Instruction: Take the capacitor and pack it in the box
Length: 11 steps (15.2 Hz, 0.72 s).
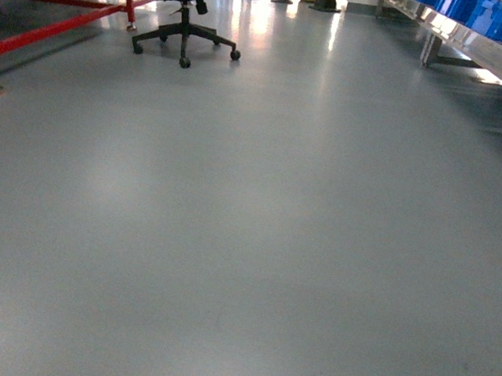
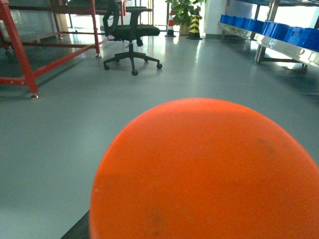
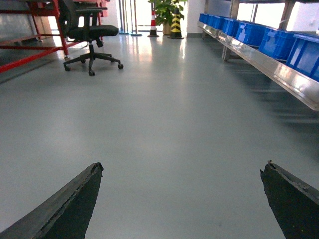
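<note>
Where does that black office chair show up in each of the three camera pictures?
Head: black office chair at top left, its upper part cut off by the frame edge.
Left wrist: upper left of centre, beyond the orange round thing.
Right wrist: top left.
Shared landmark: the red metal frame just left of the chair.

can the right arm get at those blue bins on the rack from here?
Probably not. The right gripper has its jaws open over bare floor, and the blue bins sit on the rack well ahead and to the right. Nothing blocks the path; the base would likely need to drive closer.

Right hand [image 3: 182, 199] spread wide above floor [image 3: 174, 114]
</note>
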### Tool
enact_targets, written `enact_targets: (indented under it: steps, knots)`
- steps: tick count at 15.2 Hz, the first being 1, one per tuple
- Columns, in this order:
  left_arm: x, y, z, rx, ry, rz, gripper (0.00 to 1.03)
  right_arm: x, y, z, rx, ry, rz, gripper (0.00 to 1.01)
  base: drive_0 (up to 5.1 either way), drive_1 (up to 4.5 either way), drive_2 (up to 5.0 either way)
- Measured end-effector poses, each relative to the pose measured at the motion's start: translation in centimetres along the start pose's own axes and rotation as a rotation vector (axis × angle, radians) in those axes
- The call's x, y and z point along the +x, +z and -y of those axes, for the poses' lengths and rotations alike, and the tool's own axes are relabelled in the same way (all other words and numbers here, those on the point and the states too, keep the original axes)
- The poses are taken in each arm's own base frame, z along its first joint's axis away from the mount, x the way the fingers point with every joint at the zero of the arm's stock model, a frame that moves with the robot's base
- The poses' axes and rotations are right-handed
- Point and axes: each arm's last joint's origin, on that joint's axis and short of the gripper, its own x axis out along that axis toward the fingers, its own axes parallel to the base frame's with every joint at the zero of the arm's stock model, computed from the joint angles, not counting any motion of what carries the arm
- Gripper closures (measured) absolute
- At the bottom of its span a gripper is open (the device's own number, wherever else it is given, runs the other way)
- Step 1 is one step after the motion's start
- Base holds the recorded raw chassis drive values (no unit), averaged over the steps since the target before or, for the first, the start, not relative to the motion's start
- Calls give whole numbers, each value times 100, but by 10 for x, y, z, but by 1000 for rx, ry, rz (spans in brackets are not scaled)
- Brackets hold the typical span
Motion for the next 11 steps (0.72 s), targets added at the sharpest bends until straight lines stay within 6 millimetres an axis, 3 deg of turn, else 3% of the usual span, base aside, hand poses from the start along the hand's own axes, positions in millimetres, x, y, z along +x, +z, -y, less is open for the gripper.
enact_targets:
  steps: [11]
  knots:
    - [0,0,0,0,0,2,59,0,0,0,0,0,1,3,-505,240,240]
